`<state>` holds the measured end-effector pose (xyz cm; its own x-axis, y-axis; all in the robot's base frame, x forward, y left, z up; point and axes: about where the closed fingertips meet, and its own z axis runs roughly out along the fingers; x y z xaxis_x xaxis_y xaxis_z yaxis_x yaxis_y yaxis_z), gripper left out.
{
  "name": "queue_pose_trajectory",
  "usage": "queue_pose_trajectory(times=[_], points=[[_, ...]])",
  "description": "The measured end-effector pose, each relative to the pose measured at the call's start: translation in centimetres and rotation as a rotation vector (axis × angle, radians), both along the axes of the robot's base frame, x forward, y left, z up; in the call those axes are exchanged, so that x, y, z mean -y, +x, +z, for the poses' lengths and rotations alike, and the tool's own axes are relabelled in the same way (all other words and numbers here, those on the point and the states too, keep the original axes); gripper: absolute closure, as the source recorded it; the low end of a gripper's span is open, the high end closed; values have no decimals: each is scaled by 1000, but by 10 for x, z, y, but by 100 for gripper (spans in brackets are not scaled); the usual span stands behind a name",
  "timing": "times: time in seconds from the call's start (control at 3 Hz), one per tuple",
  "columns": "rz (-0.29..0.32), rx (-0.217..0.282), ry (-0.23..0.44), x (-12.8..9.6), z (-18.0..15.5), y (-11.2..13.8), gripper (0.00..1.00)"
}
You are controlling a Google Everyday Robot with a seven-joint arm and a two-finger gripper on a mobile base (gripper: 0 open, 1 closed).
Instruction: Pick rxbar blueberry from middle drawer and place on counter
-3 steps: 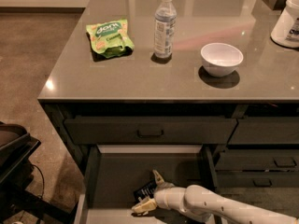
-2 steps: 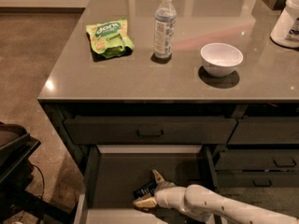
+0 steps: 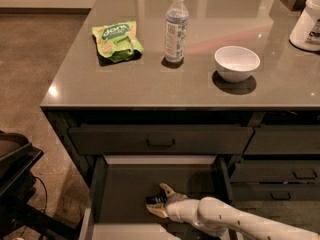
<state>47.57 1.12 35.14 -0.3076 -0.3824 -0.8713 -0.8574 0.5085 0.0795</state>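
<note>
Camera view: reaching into the open middle drawer [image 3: 122, 190] from lower right, white arm [image 3: 235, 220] lying low across the drawer's front edge. Sitting with the pincer [image 3: 158, 200] down at the drawer floor, jaws part-way apart and straddling the rxbar blueberry [image 3: 152, 199], dark wrapper with a white speck showing between the tan tips. Looking like gripping it, so judging the step as grasp-in-drawer, lift not yet done. Next move calling for: lifting straight up clear of the drawer rim and the closed top drawer front [image 3: 160, 140], then carrying up and over onto the tabletop [image 3: 150, 86], setting down on bare surface away from the green snack bag [image 3: 117, 40], water bottle [image 3: 176, 28] and white bowl [image 3: 237, 63].

Hard to make out: most of the bar being hidden by the pincer and shadow, lettering not readable, contact firmness not showing. Drawer's front part and arm's base being cut off by the bottom edge; white container [image 3: 307, 21] being cut off at right.
</note>
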Motion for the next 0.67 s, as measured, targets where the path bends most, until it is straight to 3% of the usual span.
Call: queue_pose_trajectory(times=[0.33,0.67], points=[[0,0,0,0,0,0,88],[0,0,0,0,0,0,100]])
